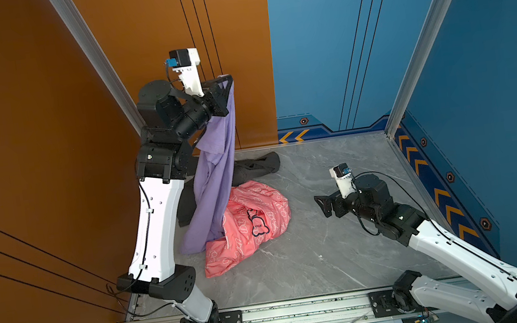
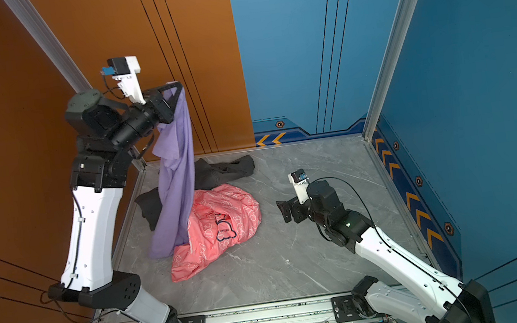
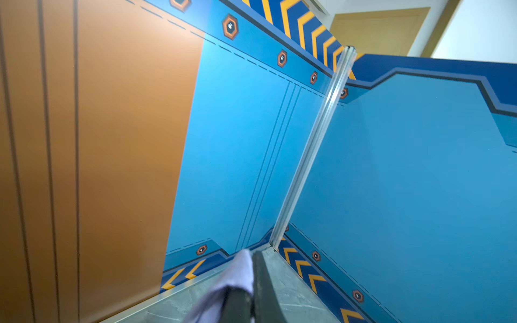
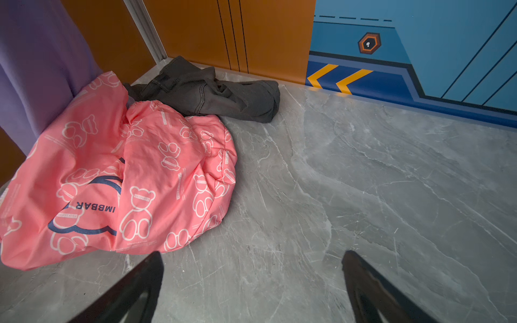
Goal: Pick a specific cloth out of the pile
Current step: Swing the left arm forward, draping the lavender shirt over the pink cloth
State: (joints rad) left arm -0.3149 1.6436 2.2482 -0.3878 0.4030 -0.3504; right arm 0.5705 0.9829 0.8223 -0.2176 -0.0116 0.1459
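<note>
Against orange wall [image 1: 26, 132], high-held left gripper [image 1: 228, 79] clamps hanging lilac cloth [image 1: 215, 181].

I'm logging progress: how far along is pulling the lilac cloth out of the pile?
Done: the left hand is shut on the lilac cloth, raised high. In hand: the cloth hangs, its lower end beside the pink garment, which lies with the grey garment on the table. Left: likely lifting it clear and setting it apart. The right hand is open.

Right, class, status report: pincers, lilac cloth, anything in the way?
Left pincer shut on lilac cloth, held high. Right pincer open, empty. Cloth's lower end above table, against pink garment.
</note>
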